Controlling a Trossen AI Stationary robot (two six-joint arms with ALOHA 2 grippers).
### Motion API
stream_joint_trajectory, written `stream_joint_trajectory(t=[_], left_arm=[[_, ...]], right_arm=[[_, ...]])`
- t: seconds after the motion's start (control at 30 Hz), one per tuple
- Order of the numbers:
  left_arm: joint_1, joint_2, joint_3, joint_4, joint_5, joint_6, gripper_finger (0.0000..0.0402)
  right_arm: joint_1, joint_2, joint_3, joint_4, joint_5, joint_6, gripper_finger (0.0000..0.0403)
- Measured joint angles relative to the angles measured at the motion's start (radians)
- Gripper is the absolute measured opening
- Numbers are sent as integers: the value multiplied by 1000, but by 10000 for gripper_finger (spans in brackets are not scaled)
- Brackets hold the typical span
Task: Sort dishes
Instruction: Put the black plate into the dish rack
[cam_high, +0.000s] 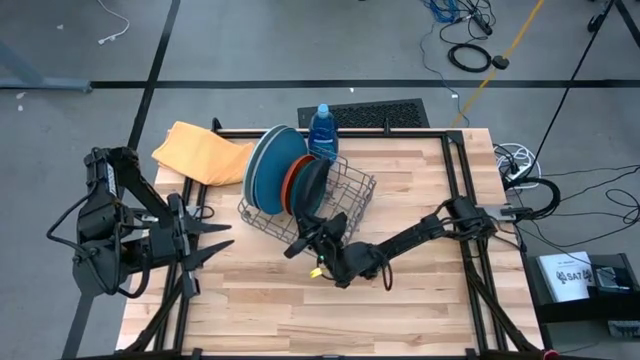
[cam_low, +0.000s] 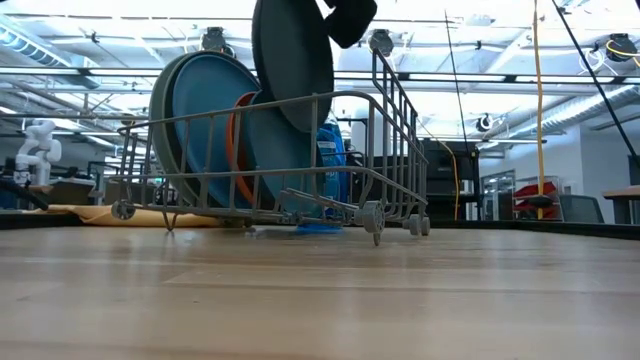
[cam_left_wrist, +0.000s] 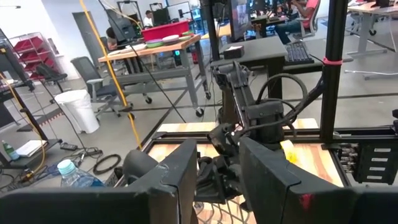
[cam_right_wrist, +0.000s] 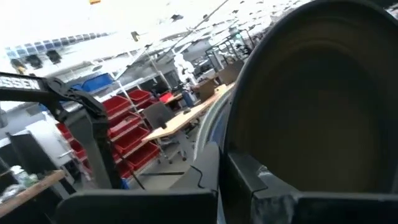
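Observation:
A wire rack (cam_high: 345, 205) stands mid-table with plates upright on edge in it: large grey and blue ones (cam_high: 266, 165) at its left end, then an orange one (cam_high: 291, 182) and a dark teal one (cam_low: 275, 150). My right gripper (cam_high: 310, 236) reaches in from the right and is shut on a black plate (cam_low: 293, 60), which stands upright over the rack, beside the other plates. My left gripper (cam_high: 212, 240) waits open near the table's left edge, level, with nothing between its fingers. My right gripper pinches the black plate's rim (cam_right_wrist: 244, 163) between its two fingers, which come roughly level from the table's near right. In the low view the hold is at the plate's top (cam_low: 335, 25). The plate hangs upright on edge, its lower edge (cam_low: 305, 125) about level with the rack's top wire.
A blue bottle (cam_high: 322, 130) stands just behind the rack. A folded yellow cloth (cam_high: 200, 152) lies at the table's far left corner. Bare wood (cam_high: 420, 300) stretches between the rack and the near edge.

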Motion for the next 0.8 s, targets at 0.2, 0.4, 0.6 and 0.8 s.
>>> stream_joint_trajectory(t=[0.2,0.4,0.6,0.8], left_arm=[[0,0,0,0,0,0,123],[12,-1,0,-8,1,-30,123],[146,-2,1,-84,5,-37,123],[369,-24,32,-165,355,-79,123]], right_arm=[[6,-1,1,-165,68,115,1],[0,-1,0,-213,59,162,1],[4,-5,0,-214,55,87,1],[14,-5,0,-215,70,68,1]])
